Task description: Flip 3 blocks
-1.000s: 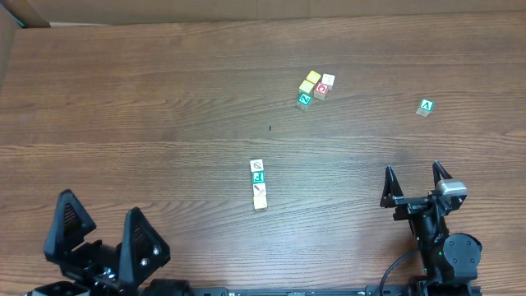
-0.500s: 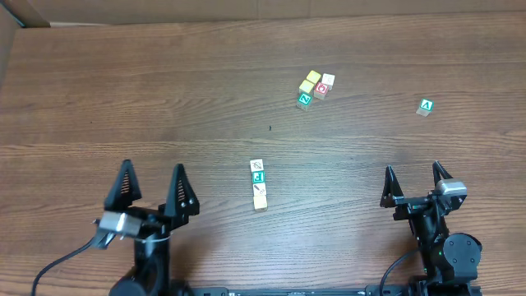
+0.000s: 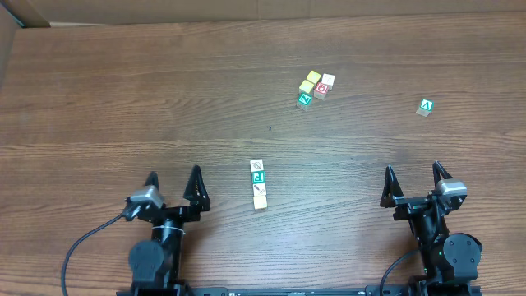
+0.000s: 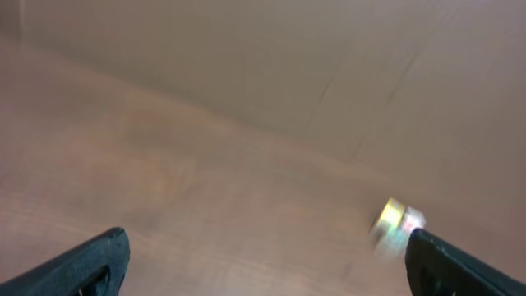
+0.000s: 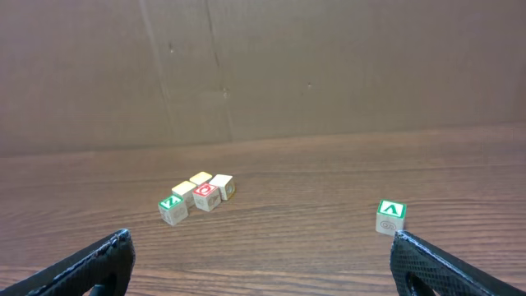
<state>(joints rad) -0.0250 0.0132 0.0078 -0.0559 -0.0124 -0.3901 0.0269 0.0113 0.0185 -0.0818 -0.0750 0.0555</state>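
The left gripper (image 3: 173, 176) and right gripper (image 3: 412, 171) stand spread wide, empty, well clear of the blocks (image 3: 258, 184).

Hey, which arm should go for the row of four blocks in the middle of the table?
Left. The left gripper is open and sits nearer the four blocks than the right gripper.
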